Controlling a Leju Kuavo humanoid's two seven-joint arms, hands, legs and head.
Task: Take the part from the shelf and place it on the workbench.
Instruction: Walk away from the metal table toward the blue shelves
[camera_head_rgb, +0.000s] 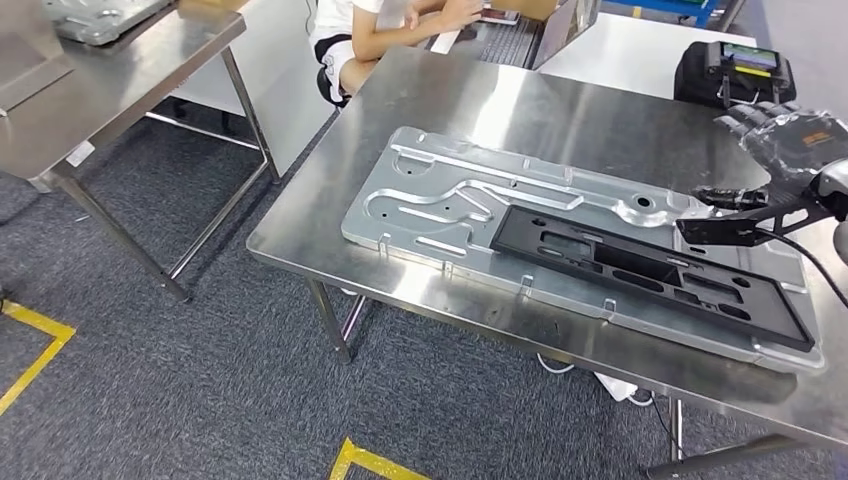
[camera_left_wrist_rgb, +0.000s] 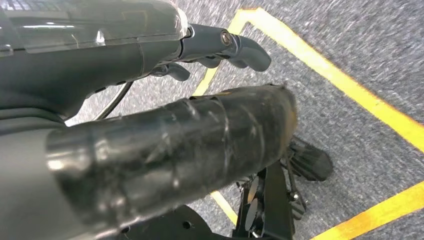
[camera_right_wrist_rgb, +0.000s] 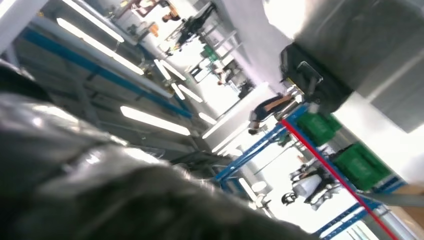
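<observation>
Workbench of brushed stainless steel (camera_head_rgb: 480, 110) with tube legs, standing on grey carpet (camera_head_rgb: 200, 400) marked with yellow tape lines (camera_head_rgb: 35, 345). Lying flat on it, a large stamped silver metal panel (camera_head_rgb: 440, 195) with raised ribs and channels, long axis running from the far-left of the bench toward the near-right. Resting on top of that panel, a long black rectangular plastic frame part (camera_head_rgb: 640, 270) with several cut-out openings, flat side down, long axis roughly parallel to the panel, one end pointing toward the bench's middle and the other toward its right corner, near the front edge. Right hand (camera_head_rgb: 790, 135) wrapped in clear film, raised above the right end of the bench, just past the panel's far corner, fingers loosely spread and holding nothing; a black bracket (camera_head_rgb: 735, 225) below the wrist overlapping the panel's far edge in the head view, contact not clear. Left hand (camera_left_wrist_rgb: 150, 150) hanging over the carpet and tape lines in the left wrist view, dark fingers (camera_left_wrist_rgb: 240, 47) slightly curled and apart, nothing in them. Behind the bench, a seated person (camera_head_rgb: 370, 35) in a white top at a keyboard, and a black bag (camera_head_rgb: 735, 70). To the left, a second steel table (camera_head_rgb: 110, 70).
</observation>
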